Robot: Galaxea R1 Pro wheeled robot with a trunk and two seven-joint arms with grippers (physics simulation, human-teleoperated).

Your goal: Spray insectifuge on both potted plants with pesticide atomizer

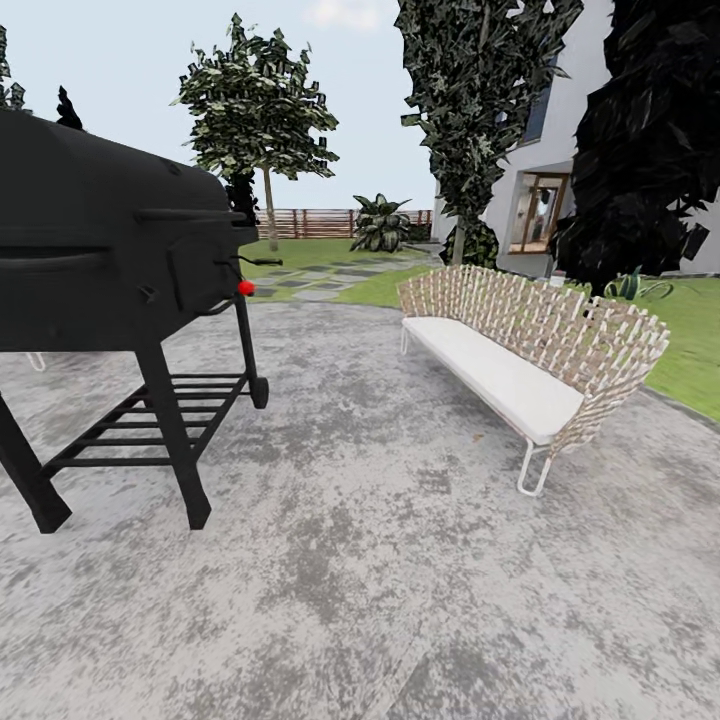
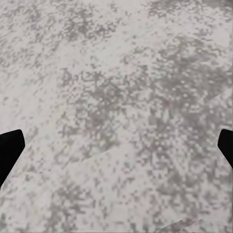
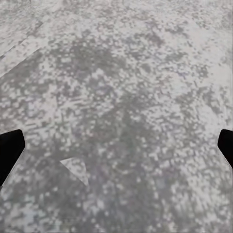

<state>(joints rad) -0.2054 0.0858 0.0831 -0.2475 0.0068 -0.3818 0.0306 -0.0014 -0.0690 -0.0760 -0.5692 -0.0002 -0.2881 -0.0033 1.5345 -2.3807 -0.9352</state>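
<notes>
From my head camera I count one black barrel grill (image 1: 110, 250) on my left, standing on the paved patio (image 1: 380, 560) with a slatted shelf between its legs, one small wheel and one red knob (image 1: 245, 288) on its side. There is one woven sofa (image 1: 535, 345) to my right, pale wicker back, one white cushion, thin white legs, set well apart from the grill. The patio itself is the part of the garden I stand on: mottled grey and white paving, meeting green lawn (image 1: 690, 350) behind the sofa. Far off runs one brown slatted fence (image 1: 310, 223), with one broad-leaved plant (image 1: 381, 224) near it and a stepping-stone path leading that way; a white house (image 1: 560, 160) rises at right. My left gripper (image 2: 116, 145) hangs over bare paving, its two dark fingertips (image 2: 9, 148) spread wide with nothing between. My right gripper (image 3: 116, 148) is the same, fingertips (image 3: 9, 148) far apart, empty, above grey stone.
</notes>
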